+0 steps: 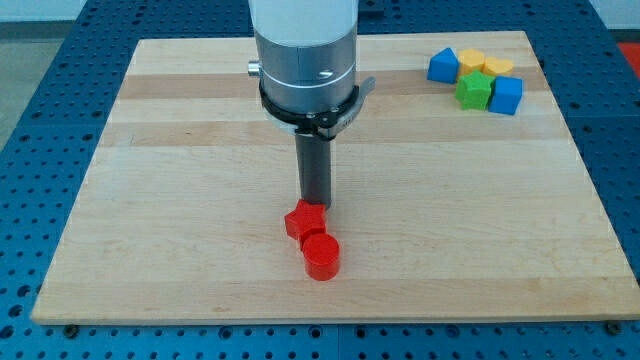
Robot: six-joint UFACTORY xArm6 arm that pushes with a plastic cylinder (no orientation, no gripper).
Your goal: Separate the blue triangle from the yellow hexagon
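Observation:
The blue triangle lies at the view's top right, its right side touching a yellow block. A second yellow block sits just right of that one; I cannot tell which of the two is the hexagon. My tip is at the board's middle, far to the lower left of that cluster, and it touches the top edge of a red star-like block.
A green block and a blue cube press against the yellow blocks from below. A red cylinder touches the red star-like block's lower right. The wooden board's right edge is close to the cluster.

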